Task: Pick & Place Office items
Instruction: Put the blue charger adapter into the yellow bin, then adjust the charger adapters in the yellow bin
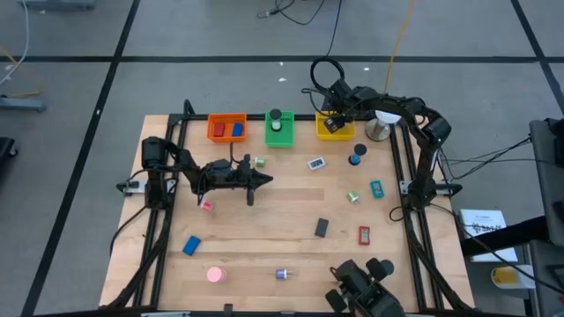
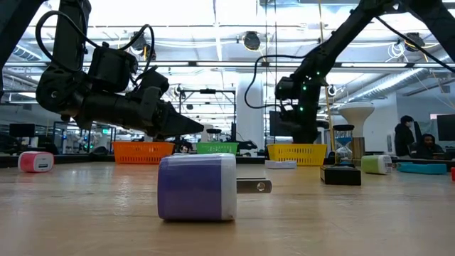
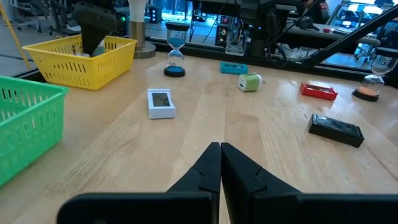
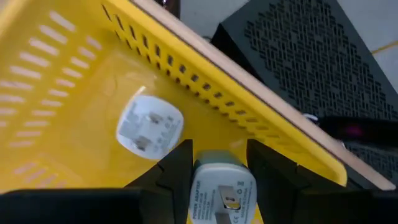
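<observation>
My left hand is pressed together with nothing in it, hanging over the middle of the desk. Over on the right, my right hand is pinching a white power adapter over the yellow bin, where another white plug already sits.

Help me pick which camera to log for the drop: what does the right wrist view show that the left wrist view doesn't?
Only the right wrist view shows the right gripper shut on a white adapter, with another white plug lying inside the yellow bin.

Only the left wrist view shows the left gripper shut and empty, the green bin, the small white display and the hourglass.

Both show the yellow bin.
</observation>
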Tool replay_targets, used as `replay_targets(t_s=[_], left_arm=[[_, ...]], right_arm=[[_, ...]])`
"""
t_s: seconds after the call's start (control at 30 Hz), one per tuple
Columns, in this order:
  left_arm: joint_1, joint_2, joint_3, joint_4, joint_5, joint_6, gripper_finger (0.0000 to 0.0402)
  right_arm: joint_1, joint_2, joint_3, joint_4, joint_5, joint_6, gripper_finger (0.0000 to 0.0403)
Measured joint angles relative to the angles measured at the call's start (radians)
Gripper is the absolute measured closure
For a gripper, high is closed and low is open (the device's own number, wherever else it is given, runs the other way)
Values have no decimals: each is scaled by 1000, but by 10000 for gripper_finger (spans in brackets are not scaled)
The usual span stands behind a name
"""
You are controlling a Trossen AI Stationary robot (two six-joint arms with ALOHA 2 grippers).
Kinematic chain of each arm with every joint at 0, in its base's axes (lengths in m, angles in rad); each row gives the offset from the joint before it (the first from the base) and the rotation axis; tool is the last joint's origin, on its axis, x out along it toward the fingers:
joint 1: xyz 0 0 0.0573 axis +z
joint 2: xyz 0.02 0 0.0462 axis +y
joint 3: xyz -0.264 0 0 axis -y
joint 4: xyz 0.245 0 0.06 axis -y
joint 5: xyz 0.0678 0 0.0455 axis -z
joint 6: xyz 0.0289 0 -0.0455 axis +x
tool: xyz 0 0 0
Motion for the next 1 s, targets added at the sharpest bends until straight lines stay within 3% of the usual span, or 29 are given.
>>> replay_targets(t_s=[0.3, 0.63, 0.8, 0.9, 1.0], left_arm=[[0, 0, 0, 0, 0, 0, 397], [-12, 0, 0, -2, 1, 2, 395], [-11, 0, 0, -1, -7, 2, 391], [-12, 0, 0, -1, -7, 3, 399], [-11, 0, 0, 0, -10, 4, 392]], right_arm=[[0, 0, 0, 5, 26, -24, 248], [0, 0, 0, 21, 29, -25, 248], [1, -46, -1, 30, 91, -52, 240], [9, -96, -1, 34, 127, -56, 247], [25, -131, -1, 33, 91, -55, 274]])
